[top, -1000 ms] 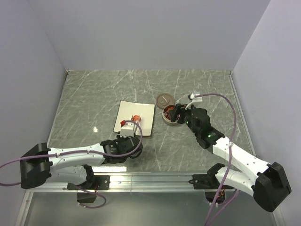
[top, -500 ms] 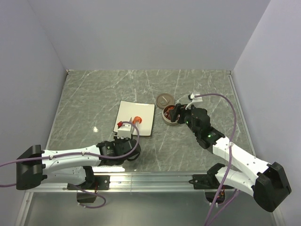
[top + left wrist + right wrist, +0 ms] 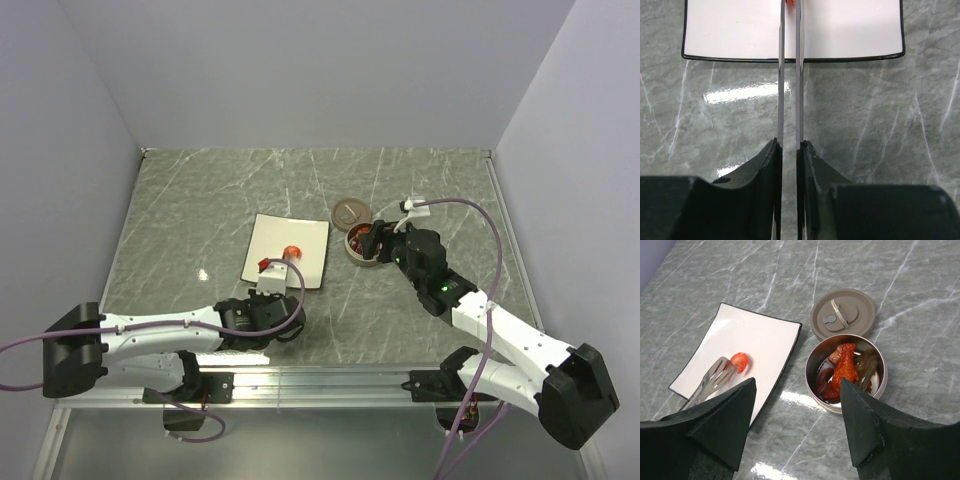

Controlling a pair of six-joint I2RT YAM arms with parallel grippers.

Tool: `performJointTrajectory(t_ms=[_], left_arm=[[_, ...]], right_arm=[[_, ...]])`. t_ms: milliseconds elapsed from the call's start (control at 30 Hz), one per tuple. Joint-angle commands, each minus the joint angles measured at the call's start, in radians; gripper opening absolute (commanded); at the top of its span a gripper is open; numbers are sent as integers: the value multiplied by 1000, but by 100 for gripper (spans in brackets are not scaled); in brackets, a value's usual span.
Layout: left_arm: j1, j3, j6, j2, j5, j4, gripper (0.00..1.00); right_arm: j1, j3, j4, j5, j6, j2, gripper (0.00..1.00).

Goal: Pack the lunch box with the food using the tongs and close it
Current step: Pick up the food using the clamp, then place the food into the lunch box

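**Lunch box (image 3: pixel 812 382) open and part-filled; one red piece (image 3: pixel 739 362) at the tong tips**

The lunch box is a small round silver tin. It stands upright on the grey marbled table (image 3: pixel 180 210), just right of the white square plate (image 3: pixel 760 332). Inside it lies the food (image 3: pixel 845 367): a red-orange piece across the middle, with darker brown and deep red pieces packed around it. The greyish-brown lid (image 3: pixel 843 314) is off and lies flat on the table just beyond the tin, its edge close to the rim. I cannot tell whether the two touch.

A single small red piece lies on the plate, toward its near half. The tongs (image 3: pixel 781 75) reach across the plate's near edge, and their flattened tips lie right against that piece. In the left wrist view a sliver of red shows between the two arms at the top of the frame. I cannot tell whether the tips actually pinch it.

The left gripper (image 3: pixel 789 150) has its jaws clamped on the tongs. One finger presses on each slender arm, so the arms run almost parallel with only a narrow gap between them.

The right gripper (image 3: pixel 797 385) hovers above the table at the tin's right side. Its jaws stand wide apart with nothing between them.
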Motion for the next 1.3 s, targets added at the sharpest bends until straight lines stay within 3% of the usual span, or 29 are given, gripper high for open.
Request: performJointTrajectory(t_ms=[0, 300, 500, 800, 1067, 1267], left_arm=[[-14, 23, 12, -37, -21, 33, 11], [-38, 49, 88, -49, -67, 143, 9], [-38, 128, 230, 32, -86, 290, 8], [-32, 288, 482, 219, 14, 487, 8], [-6, 343, 522, 336, 129, 533, 8], [-3, 357, 519, 366, 138, 525, 8]], right_arm=[[-8, 10, 32, 3, -7, 0, 75], [-9, 22, 33, 11, -10, 22, 75], [-22, 38, 16, 35, -13, -13, 75], [-58, 52, -8, 58, -13, -121, 76], [-71, 9, -19, 69, -6, -200, 78], [-75, 9, -22, 60, -4, -194, 78]])
